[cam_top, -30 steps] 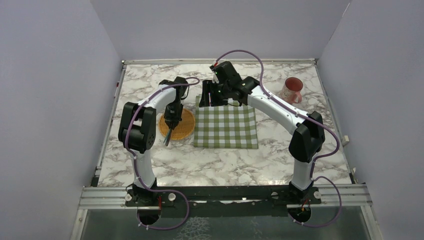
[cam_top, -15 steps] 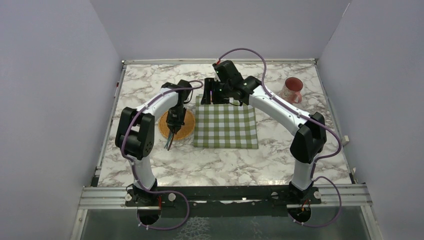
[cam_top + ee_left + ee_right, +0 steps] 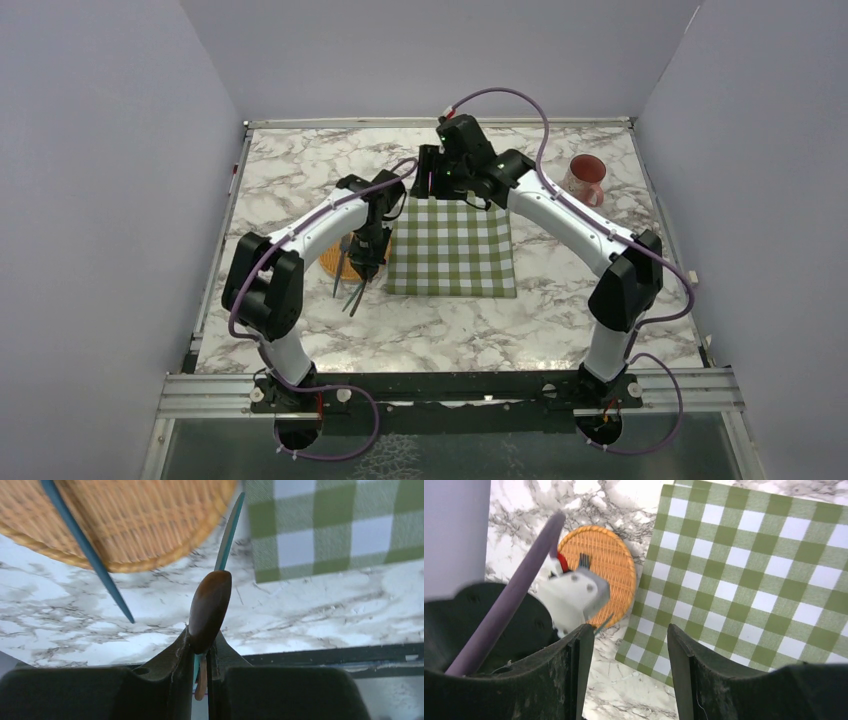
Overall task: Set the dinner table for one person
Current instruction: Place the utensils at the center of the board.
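Dinner table [image 3: 450,330]: white marble top with grey veins, metal-framed, filling the floor of the walled cell, with both arm bases at its near edge.

Items on it:
- Checked cloth [image 3: 452,248], green and white, lies flat at centre.
- Wicker mat [image 3: 333,262], round, sits just beside the cloth's left edge and is partly hidden by the left arm.
- Pink mug [image 3: 585,178] stands upright at the far right, well apart from the cloth.

Left gripper [image 3: 365,266] hangs over the gap between mat and cloth, near the cloth's near-left corner. In the left wrist view its jaws are pressed together on a brown-ended utensil [image 3: 210,607], with a teal utensil [image 3: 229,537] pinched alongside and pointing toward the cloth. A second teal utensil [image 3: 85,545] crosses the mat's rim, its tip over bare marble. Whether it is held cannot be told.

Right gripper [image 3: 430,180] is raised above the cloth's far-left corner. In the right wrist view its fingers [image 3: 583,650] are spread apart with nothing between them, and cloth and mat are visible below.
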{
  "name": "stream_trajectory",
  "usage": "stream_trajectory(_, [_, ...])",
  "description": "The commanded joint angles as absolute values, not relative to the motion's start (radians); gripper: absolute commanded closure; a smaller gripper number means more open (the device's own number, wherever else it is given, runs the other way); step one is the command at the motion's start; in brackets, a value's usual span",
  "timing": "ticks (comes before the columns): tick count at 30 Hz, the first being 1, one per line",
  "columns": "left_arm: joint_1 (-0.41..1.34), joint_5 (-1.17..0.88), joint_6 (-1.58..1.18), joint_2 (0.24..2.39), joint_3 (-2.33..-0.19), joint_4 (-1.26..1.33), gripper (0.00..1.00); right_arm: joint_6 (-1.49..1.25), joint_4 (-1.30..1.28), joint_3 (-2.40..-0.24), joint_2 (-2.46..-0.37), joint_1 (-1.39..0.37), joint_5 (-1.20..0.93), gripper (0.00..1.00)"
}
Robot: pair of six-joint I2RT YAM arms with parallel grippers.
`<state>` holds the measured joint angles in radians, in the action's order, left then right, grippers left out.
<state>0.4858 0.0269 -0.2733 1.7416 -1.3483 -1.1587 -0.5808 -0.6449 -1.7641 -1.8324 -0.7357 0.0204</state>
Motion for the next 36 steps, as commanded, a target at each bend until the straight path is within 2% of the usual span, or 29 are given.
stream_trajectory(1, [0.549,-0.025,-0.305,1.684,-1.306,-1.179,1.00,-0.615,-0.651,-1.770,-1.790,-0.730,0.101,0.40])
stream_trajectory(14, [0.736,-0.103,-0.303,1.672,-1.165,-1.067,1.00,-0.682,-0.725,-1.774,-1.723,-0.730,0.320,0.40])
stream_trajectory(25, [0.902,-0.153,-0.299,1.705,-1.172,-1.003,1.00,-0.696,-0.753,-1.779,-1.688,-0.730,0.397,0.40])
stream_trajectory(36, [0.977,-0.126,-0.258,1.873,-1.252,-0.931,1.00,-0.701,-0.772,-1.772,-1.652,-0.730,0.418,0.40])
